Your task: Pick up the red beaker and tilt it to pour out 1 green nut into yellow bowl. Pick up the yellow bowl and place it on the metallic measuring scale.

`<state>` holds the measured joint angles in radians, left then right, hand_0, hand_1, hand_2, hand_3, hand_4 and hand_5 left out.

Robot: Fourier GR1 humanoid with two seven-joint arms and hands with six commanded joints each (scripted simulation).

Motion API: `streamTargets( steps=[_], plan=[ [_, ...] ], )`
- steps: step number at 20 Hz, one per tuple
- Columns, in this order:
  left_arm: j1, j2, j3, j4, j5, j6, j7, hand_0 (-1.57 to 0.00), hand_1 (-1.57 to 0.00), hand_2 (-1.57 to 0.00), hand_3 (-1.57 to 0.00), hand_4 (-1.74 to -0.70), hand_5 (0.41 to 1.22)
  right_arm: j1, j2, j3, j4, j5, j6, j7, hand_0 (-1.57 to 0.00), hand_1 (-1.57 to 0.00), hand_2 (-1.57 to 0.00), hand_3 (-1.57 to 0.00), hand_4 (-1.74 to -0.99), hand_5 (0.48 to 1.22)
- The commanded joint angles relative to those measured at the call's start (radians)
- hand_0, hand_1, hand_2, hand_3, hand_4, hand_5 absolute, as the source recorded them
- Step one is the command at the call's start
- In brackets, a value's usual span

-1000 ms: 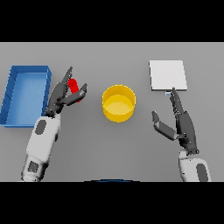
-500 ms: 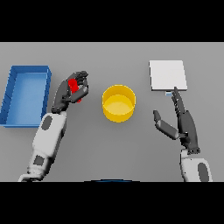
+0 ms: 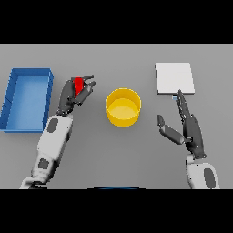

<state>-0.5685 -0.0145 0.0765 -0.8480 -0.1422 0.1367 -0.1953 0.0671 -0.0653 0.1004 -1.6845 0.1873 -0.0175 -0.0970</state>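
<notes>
Red plastic beaker (image 3: 78,84) sits clamped in the left hand (image 3: 75,93) fingers at nine o'clock of the round yellow bowl (image 3: 123,107), mid-pour step; next, I judge, carry it over the bowl and tilt, right hand (image 3: 187,127) fingers apart.

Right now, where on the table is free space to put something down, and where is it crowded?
Bare table lies in front of the yellow bowl, between the two arms, and behind the bowl, between the blue tray and the scale. It is crowded where the left hand holds the red beaker beside the tray, and where the right hand is near the scale.
</notes>
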Motion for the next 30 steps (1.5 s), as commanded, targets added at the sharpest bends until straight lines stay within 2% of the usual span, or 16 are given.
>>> streamTargets(
  steps=[1, 5, 8, 10, 11, 18, 21, 22, 24, 28, 30],
  plan=[
    [0.006, 0.002, -0.006, -0.024, 0.006, 0.002, 0.006, -1.48, -1.48, -1.48, -1.48, -1.64, 1.112, 0.001, -0.005, -0.001, -0.004, 0.002, 0.001, -0.005, 0.0, 0.0, 0.0, 0.0, -1.281, 0.676],
    [0.018, 0.03, -0.04, -0.117, 0.013, 0.014, 0.005, -1.53, -1.53, -1.53, -1.53, -1.7, 1.098, -0.002, -0.004, 0.003, 0.003, 0.016, -0.006, 0.005, 0.0, 0.0, 0.0, 0.0, -1.258, 0.669],
    [0.001, 0.059, -0.095, -0.171, -0.029, 0.028, 0.051, -1.55, -1.55, -1.55, -1.55, -1.72, 1.101, 0.0, 0.005, 0.017, 0.014, 0.038, -0.015, -0.015, 0.0, 0.0, 0.0, 0.0, -1.245, 0.673],
    [-0.03, 0.1, -0.17, -0.196, -0.097, 0.008, 0.137, -1.56, -1.56, -1.56, -1.56, -1.73, 1.113, 0.026, -0.001, 0.029, -0.013, 0.06, -0.02, -0.033, 0.0, 0.0, 0.0, 0.0, -1.247, 0.685],
    [-0.048, 0.128, -0.219, -0.21, -0.142, -0.011, 0.174, -1.56, -1.56, -1.56, -1.56, -1.73, 1.119, 0.023, -0.001, 0.027, -0.017, 0.064, -0.025, -0.012, 0.0, 0.0, 0.0, 0.0, -1.245, 0.688],
    [-0.039, 0.225, -0.356, -0.275, -0.226, -0.078, 0.227, -1.56, -1.56, -1.56, -1.56, -1.73, 1.112, 0.035, 0.008, 0.039, -0.043, 0.067, -0.024, 0.02, 0.0, 0.0, 0.0, 0.0, -1.248, 0.711],
    [-0.109, 0.264, -0.469, -0.249, -0.36, -0.085, 0.257, -1.57, -1.57, -1.57, -1.57, -1.74, 1.123, 0.031, -0.006, 0.03, -0.035, 0.065, -0.018, 0.014, 0.0, 0.0, 0.0, 0.0, -1.26, 0.719],
    [-0.135, 0.284, -0.51, -0.234, -0.407, -0.094, 0.246, -1.57, -1.57, -1.57, -1.57, -1.74, 1.137, 0.029, 0.004, 0.035, -0.038, 0.061, -0.018, 0.007, 0.0, 0.0, 0.0, 0.0, -1.266, 0.72],
    [-0.193, 0.299, -0.586, -0.202, -0.491, -0.118, 0.272, -1.57, -1.57, -1.57, -1.57, -1.74, 1.152, 0.015, 0.009, 0.031, -0.022, 0.06, -0.021, 0.018, 0.0, 0.0, 0.0, 0.0, -1.267, 0.721],
    [-0.314, 0.33, -0.693, -0.129, -0.598, -0.186, 0.243, -1.57, -1.57, -1.57, -1.57, -1.74, 1.193, 0.026, -0.001, 0.024, -0.026, 0.044, -0.008, 0.004, 0.0, 0.0, 0.0, 0.0, -1.264, 0.717],
    [-0.358, 0.324, -0.754, -0.083, -0.646, -0.218, 0.223, -1.57, -1.57, -1.57, -1.57, -1.65, 1.203, 0.023, 0.009, 0.031, -0.027, 0.053, -0.018, 0.001, 0.0, 0.0, 0.0, 0.0, -1.262, 0.705]
  ],
)
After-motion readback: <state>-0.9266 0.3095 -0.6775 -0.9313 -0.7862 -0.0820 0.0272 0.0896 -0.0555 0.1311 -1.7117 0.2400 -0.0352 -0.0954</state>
